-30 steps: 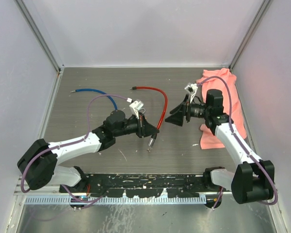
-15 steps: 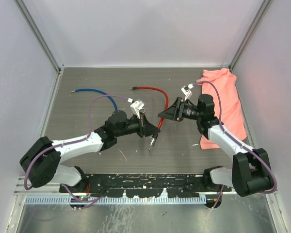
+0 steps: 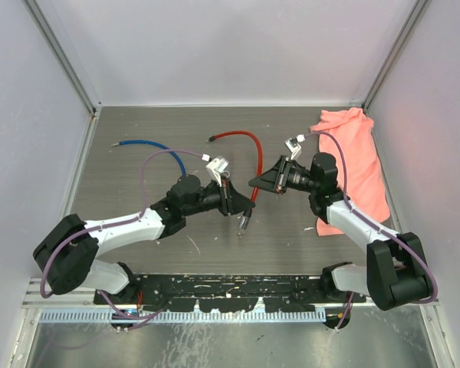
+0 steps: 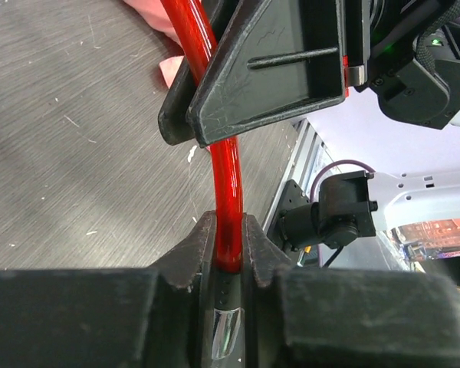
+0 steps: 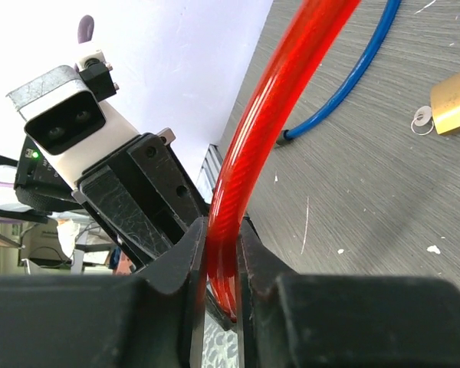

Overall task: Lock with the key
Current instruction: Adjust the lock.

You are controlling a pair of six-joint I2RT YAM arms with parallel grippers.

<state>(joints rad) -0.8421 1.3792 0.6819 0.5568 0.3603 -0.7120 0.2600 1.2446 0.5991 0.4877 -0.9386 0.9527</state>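
Note:
A red cable (image 3: 245,136) with a metal end (image 3: 243,222) runs between both grippers above the table. My left gripper (image 3: 234,201) is shut on it just above that metal end (image 4: 224,330), the red cable (image 4: 226,176) rising from its jaws. My right gripper (image 3: 261,182) faces it from the right and is shut on the same red cable (image 5: 268,107) a little further along. A brass padlock (image 5: 456,103) with a small silver ring lies on the table in the right wrist view. I cannot make out the key.
A blue cable (image 3: 149,144) lies at the back left of the table. A pink cloth (image 3: 360,161) lies along the right wall. White walls enclose three sides, and a black rail (image 3: 230,287) runs along the near edge.
My right gripper has moved left to the red cable and closed on it. The cable's loop has shifted slightly. The left gripper has kept its hold.

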